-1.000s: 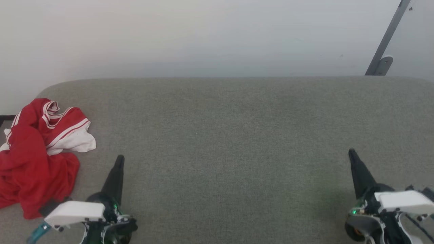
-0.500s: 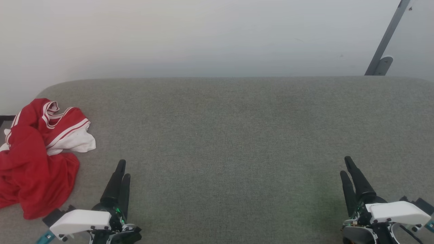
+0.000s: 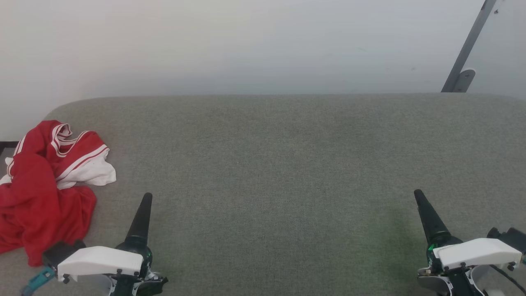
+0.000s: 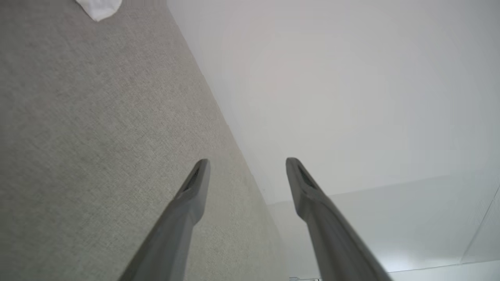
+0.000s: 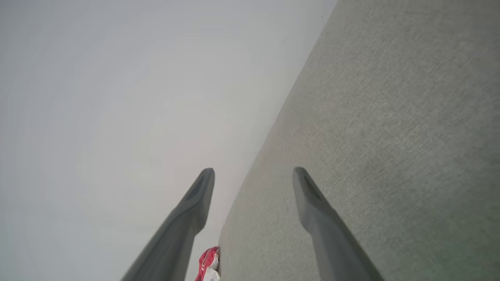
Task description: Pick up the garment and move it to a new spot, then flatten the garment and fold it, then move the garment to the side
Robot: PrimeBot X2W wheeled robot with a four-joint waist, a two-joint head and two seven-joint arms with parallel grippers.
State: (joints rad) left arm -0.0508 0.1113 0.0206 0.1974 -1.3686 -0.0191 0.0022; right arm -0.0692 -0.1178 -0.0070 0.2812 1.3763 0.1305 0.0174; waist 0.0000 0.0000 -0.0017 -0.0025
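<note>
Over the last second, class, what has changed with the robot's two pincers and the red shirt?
Both pincers opened: the left pincer and right pincer now stand with fingers apart, and each has drawn back slightly toward the robot. Neither took hold of anything. The red shirt stayed crumpled at the left end of the grey cushion.

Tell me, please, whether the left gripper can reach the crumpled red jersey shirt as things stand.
Probably yes: the left gripper is open and empty, the crumpled red jersey shirt lies just to its left, with bare grey fabric surface between.
</note>
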